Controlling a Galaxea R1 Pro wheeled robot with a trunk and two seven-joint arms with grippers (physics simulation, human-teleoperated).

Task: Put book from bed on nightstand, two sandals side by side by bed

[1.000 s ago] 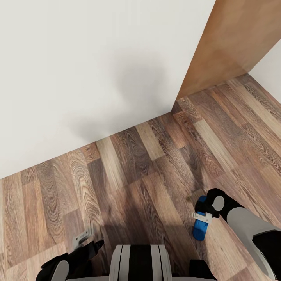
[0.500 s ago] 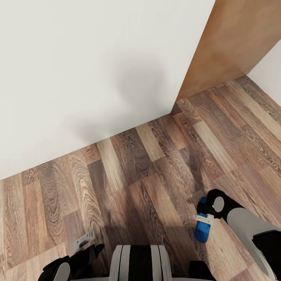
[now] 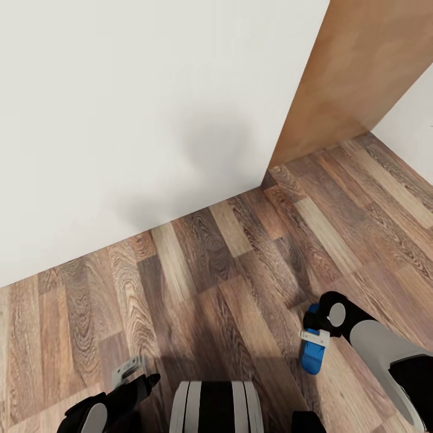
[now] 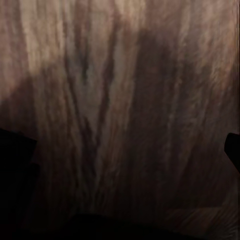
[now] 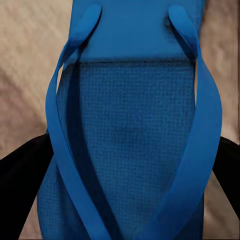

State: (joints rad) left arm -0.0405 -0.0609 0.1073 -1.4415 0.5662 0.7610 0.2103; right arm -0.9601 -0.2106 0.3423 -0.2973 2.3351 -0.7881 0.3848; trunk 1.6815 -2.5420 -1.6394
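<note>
- Shifted a little across the head view since a second ago: white wall [image 3: 132,108] and tan panel [image 3: 355,78] sit slightly differently, wall-floor line a touch lower on the right. Camera motion, by the look of it, with both arms keeping their places in the picture.
- Far left, low in the head view: left end effector [image 3: 127,368], black fingers pointing to the right over the floor [image 3: 210,258]. Nothing between them, and a gap visible in the left wrist view, where only blurred wood grain lies ahead. Judged open and empty.
- Centre bottom: the robot's own trunk [image 3: 213,406], striped black and white, cut off by the frame edge.
- Right: right end effector [image 3: 317,332] closed on one blue sandal [image 3: 312,349], gripped near mid-length, with the rest hanging below the grip.
- Long axis of the sandal roughly vertical in the head view, one end tucked behind the black wrist, the other pointing toward the robot's base.
- In the right wrist view, sandal [image 5: 132,150] straight ahead and very close, straps running along the line of the fingers, dark fingers [image 5: 22,165] at both sides.
- Key relation for the coming move: sandal already in the right arm's hold, so placement depends on reaching the bedside.
- Hard to tell: whether the sandal clears the floor or brushes it.
</note>
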